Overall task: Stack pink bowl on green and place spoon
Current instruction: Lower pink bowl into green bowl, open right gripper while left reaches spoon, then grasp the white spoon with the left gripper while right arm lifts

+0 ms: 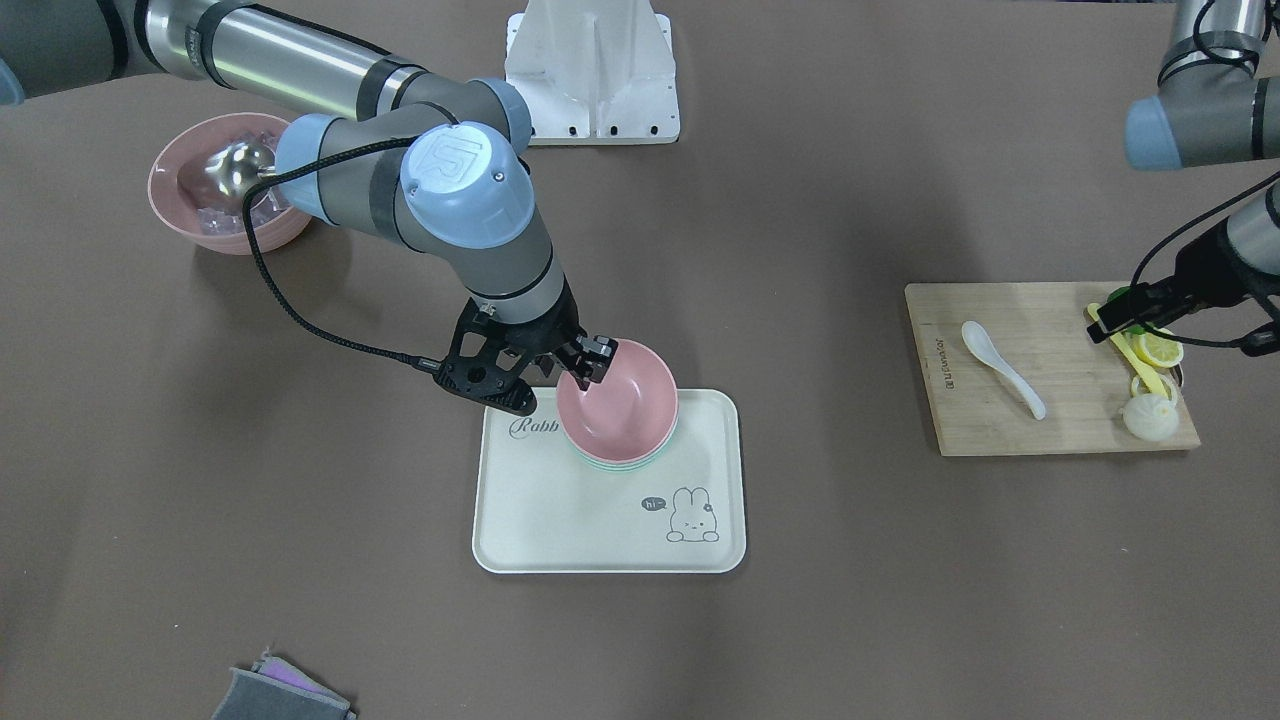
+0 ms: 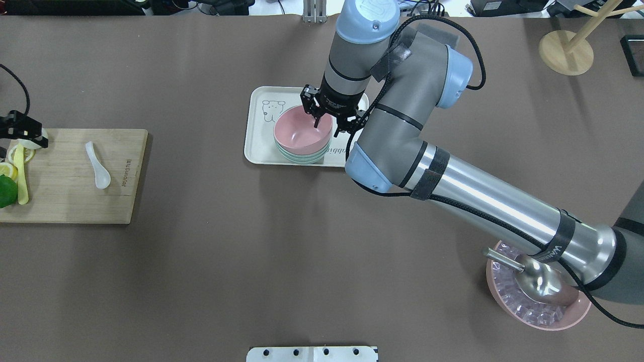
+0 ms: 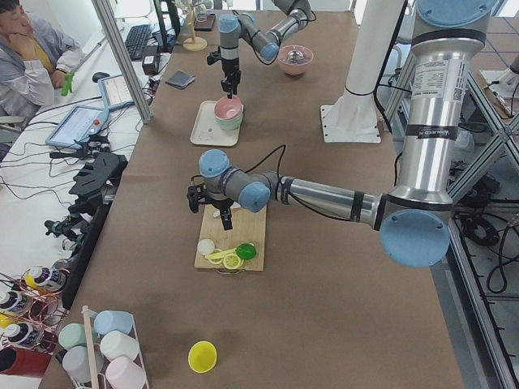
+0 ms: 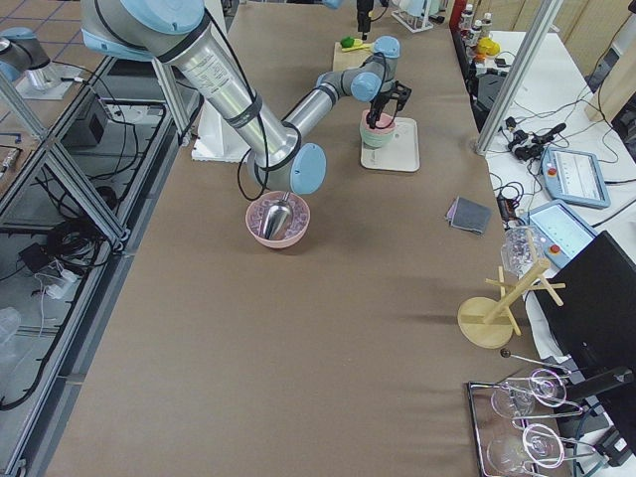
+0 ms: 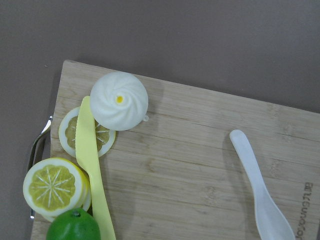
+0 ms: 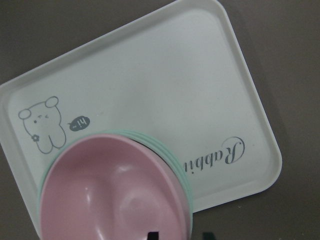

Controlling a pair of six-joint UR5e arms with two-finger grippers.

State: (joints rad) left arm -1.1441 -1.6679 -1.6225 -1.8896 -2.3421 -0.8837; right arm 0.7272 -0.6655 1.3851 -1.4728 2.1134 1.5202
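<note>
The pink bowl (image 1: 620,405) (image 2: 299,133) (image 6: 110,195) sits nested on the stack of green bowls (image 1: 610,465) (image 2: 302,157) (image 6: 165,152) on the white rabbit tray (image 1: 600,520) (image 2: 259,146) (image 6: 150,75). My right gripper (image 1: 590,362) (image 2: 326,125) is open. Its fingers straddle the pink bowl's rim, one inside and one outside. The white spoon (image 1: 1000,365) (image 2: 98,166) (image 5: 260,195) lies on the wooden cutting board (image 1: 1000,430) (image 2: 75,201). My left gripper (image 1: 1115,322) (image 2: 25,136) hovers open over the board's fruit end, away from the spoon.
On the board lie a white bun (image 5: 119,100), lemon slices (image 5: 52,187), a lime (image 5: 72,225) and a yellow knife (image 5: 92,165). A second pink bowl (image 1: 215,215) (image 2: 533,311) with ice and a metal scoop stands under my right arm. A grey cloth (image 1: 280,695) lies near the table edge.
</note>
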